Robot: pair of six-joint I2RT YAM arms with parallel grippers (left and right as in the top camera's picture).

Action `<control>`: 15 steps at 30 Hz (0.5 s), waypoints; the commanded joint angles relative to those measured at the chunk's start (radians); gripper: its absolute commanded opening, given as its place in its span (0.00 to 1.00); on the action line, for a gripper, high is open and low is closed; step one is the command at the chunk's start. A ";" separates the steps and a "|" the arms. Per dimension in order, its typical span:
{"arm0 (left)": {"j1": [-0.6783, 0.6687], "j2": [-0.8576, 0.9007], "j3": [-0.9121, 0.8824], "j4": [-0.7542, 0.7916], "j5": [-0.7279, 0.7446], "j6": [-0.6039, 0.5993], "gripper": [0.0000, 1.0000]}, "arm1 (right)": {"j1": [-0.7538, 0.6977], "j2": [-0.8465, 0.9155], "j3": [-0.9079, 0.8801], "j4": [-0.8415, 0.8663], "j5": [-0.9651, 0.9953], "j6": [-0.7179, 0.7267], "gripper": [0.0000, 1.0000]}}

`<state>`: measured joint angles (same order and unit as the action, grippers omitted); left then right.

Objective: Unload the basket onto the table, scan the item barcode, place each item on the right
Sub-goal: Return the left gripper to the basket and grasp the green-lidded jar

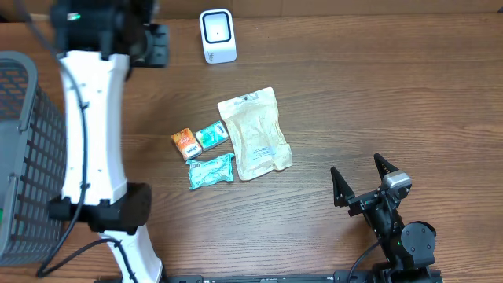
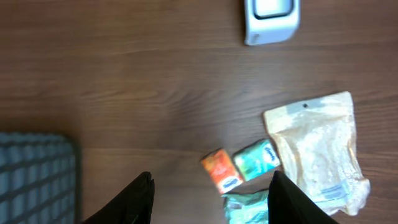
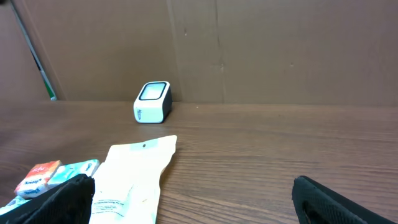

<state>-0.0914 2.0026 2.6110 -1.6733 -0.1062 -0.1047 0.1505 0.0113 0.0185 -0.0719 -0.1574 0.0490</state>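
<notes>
left claw (image 2: 211, 179) agape, empty, beige crinkled pouch (image 1: 253, 134) lying flat

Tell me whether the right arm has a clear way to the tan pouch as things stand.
Probably yes. The right end effector stands open with only bare table between it and the tan pouch, which lies flat with its near edge uncovered; the small packets sit on its far side.

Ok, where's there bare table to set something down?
Bare wood lies right of the scanner and pouch, up to the right gripper, and between scanner and pouch. It's crowded left of the pouch: three small packets bunch there, near the left arm.
</notes>
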 commanded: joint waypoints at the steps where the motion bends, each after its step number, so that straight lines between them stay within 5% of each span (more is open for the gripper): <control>1: 0.072 -0.098 0.038 -0.016 -0.002 0.003 0.44 | -0.003 -0.007 -0.010 0.005 -0.001 0.002 1.00; 15: 0.565 -0.270 0.037 -0.016 0.108 -0.008 0.81 | -0.003 -0.007 -0.010 0.005 -0.001 0.003 1.00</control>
<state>0.3851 1.7695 2.6312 -1.6871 -0.0513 -0.1070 0.1501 0.0109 0.0185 -0.0711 -0.1570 0.0490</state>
